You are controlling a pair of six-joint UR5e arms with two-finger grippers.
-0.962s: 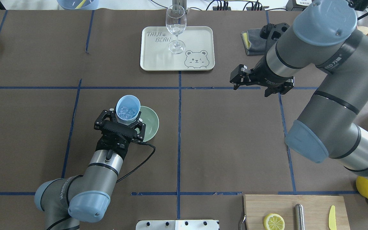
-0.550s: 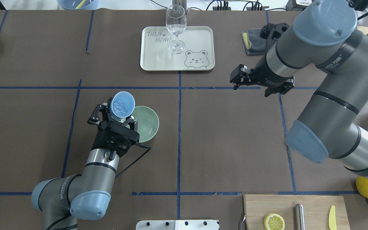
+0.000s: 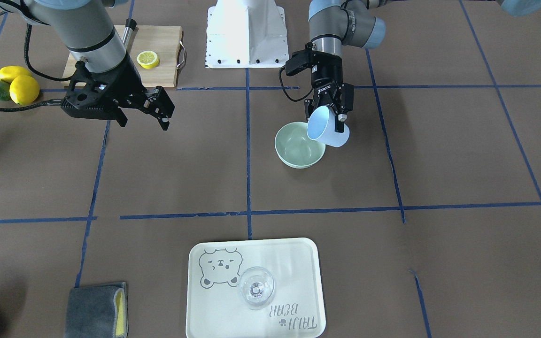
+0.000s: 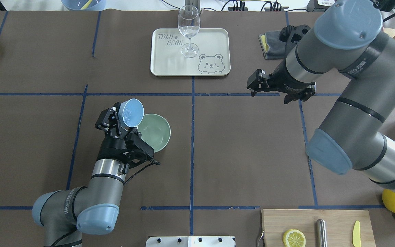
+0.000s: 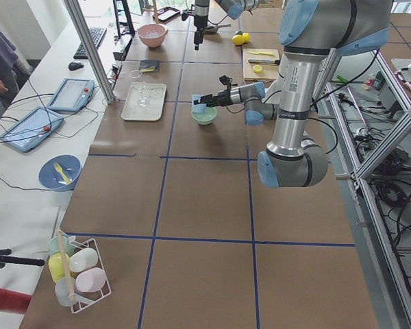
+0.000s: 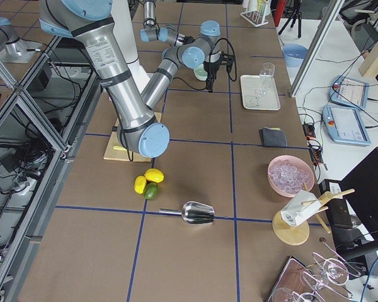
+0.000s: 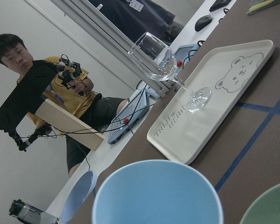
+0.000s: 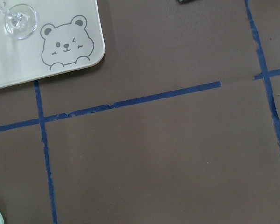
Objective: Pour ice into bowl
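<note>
My left gripper [image 4: 124,118] is shut on a light blue cup [image 4: 131,112], held tipped with its mouth toward the pale green bowl [image 4: 155,132]. The cup [image 3: 327,127] hangs over the bowl's [image 3: 294,152] rim on the robot's left. Glints of ice [image 4: 124,115] show faintly inside the cup. The bowl's inside looks bare. In the left wrist view the cup rim [image 7: 158,191] and a sliver of the bowl [image 7: 270,211] show. My right gripper [image 4: 255,85] hovers open and empty, far to the right of the bowl.
A cream tray [image 4: 190,71] with a wine glass [image 4: 188,27] sits at the far middle. A grey cloth [image 4: 268,43] lies beyond the right arm. Near the robot's base are a cutting board [image 4: 334,219] with a lemon slice [image 4: 294,237], and lemons [image 4: 394,201]. A pink container [image 6: 291,175] holds ice.
My left wrist has rolled, tipping the cup from near upright toward the bowl, and the gripper has drifted a little left. The right arm has not moved.
</note>
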